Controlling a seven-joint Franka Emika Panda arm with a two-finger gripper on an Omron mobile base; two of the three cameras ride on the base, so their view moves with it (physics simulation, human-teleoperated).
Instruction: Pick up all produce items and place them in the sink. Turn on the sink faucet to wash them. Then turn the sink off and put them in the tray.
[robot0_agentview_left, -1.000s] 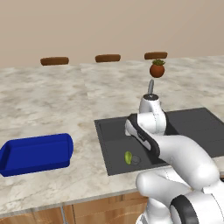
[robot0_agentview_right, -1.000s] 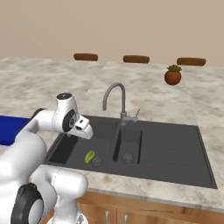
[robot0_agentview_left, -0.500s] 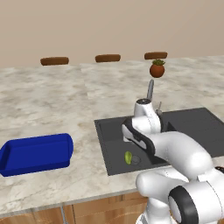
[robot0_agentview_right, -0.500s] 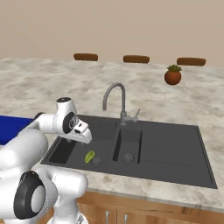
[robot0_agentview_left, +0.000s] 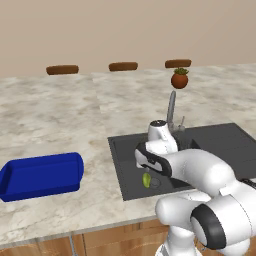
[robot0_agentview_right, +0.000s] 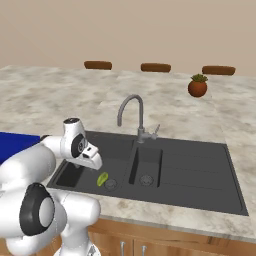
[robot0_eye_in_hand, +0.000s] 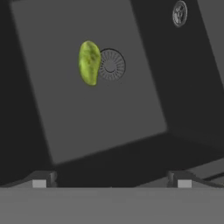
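Observed the yellow-green produce item (robot0_eye_in_hand: 89, 62) lying on the floor of the larger basin of the sink (robot0_agentview_right: 200, 155), touching the round drain (robot0_eye_in_hand: 110, 65); same spot confirmed from the base cameras (robot0_agentview_left: 147, 179) (robot0_agentview_right: 102, 178). Found the gripper (robot0_eye_in_hand: 111, 181) hovering above that basin, fingers spread wide, nothing between them. Noted faucet (robot0_agentview_right: 132, 112) behind the basins, no water visible. Logged blue tray (robot0_agentview_left: 41, 175) on the counter (robot0_agentview_left: 60, 115), well apart from the sink. Potted plant (robot0_agentview_right: 197, 86) farther back.

A beige marbled counter (robot0_agentview_left: 60, 115) spans the middle of both base views, with a plain tan wall (robot0_agentview_left: 125, 30) across the top. Three brown stool tops (robot0_agentview_right: 155, 67) line its far edge. Wooden cabinet fronts (robot0_agentview_right: 165, 242) run along the bottom.
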